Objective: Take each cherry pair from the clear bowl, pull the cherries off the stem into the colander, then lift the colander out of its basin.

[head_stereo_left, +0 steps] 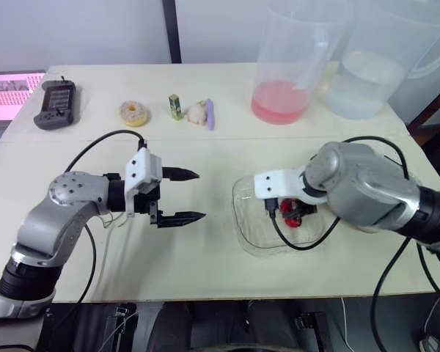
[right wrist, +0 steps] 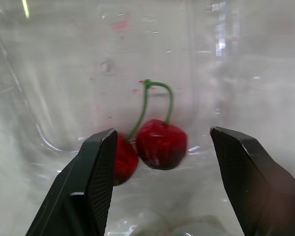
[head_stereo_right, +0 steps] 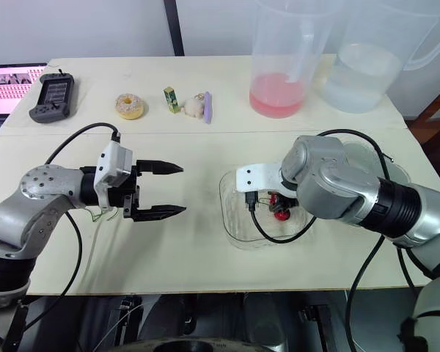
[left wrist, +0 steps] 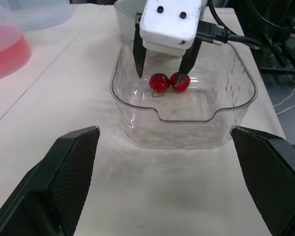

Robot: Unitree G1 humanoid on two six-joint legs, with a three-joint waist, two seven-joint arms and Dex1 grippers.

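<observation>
Cherry pair (right wrist: 160,145) lies on the floor of the clear bowl (left wrist: 187,132), and everything else sits around it on the pale table (head_stereo_left: 220,147).

Along the far edge stand two big clear pitchers, one with pink liquid (head_stereo_left: 286,66) in its bottom and one with water (head_stereo_left: 367,73) just to its right. A lit laptop screen (head_stereo_left: 11,92) shows at the far left corner.

The clear bowl is on my right side, near the front edge. A second clear container (left wrist: 122,12) stands to its right, slightly further back; my forearm hides most of it, so I cannot say what it holds.

My right gripper (right wrist: 162,132) reaches down into the bowl with its fingers spread wide, one on each side of the two red cherries. One finger looks very close to a cherry, possibly touching it, but nothing is clamped. The green stems join above the fruit.

My left gripper (head_stereo_left: 199,195) hovers over bare table to the left of the bowl, well apart from it, pointing towards it, fingers parted and empty.

Further back are the small things: a dark handheld device (head_stereo_left: 56,103), a doughnut (head_stereo_left: 134,112), a little green box (head_stereo_left: 175,106), and a whitish lump (head_stereo_left: 196,111) touching a purple stick (head_stereo_left: 210,114).
</observation>
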